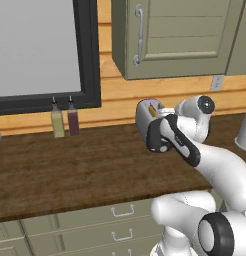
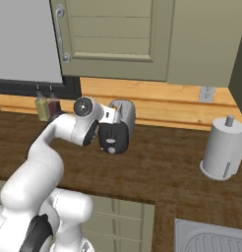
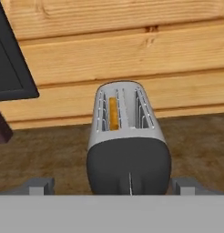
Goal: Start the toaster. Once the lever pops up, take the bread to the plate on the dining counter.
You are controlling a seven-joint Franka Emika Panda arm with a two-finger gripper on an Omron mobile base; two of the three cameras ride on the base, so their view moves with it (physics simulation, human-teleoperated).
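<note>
Silvery rounded toaster with black end panel (image 3: pixel 127 150) stands on the dark wood desk (image 3: pixel 45 152); tan bread slice (image 3: pixel 113 113) sits in its eleven o'clock slot; hand (image 3: pixel 113 185) fingers spread wide apart, straddling the toaster, gripping nothing

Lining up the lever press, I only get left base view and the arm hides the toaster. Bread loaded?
Observer: Yes, hand view shows a flat tan-brown bread slice standing in one slot of the rounded silvery-white toaster.
Operator: Gripper?
Observer: The two-finger gripper is open, fingertips flanking the toaster's black end panel.
Operator: White thing at my right edge?
Observer: A white paper-towel roll upright on the dark wood worktop.
</note>
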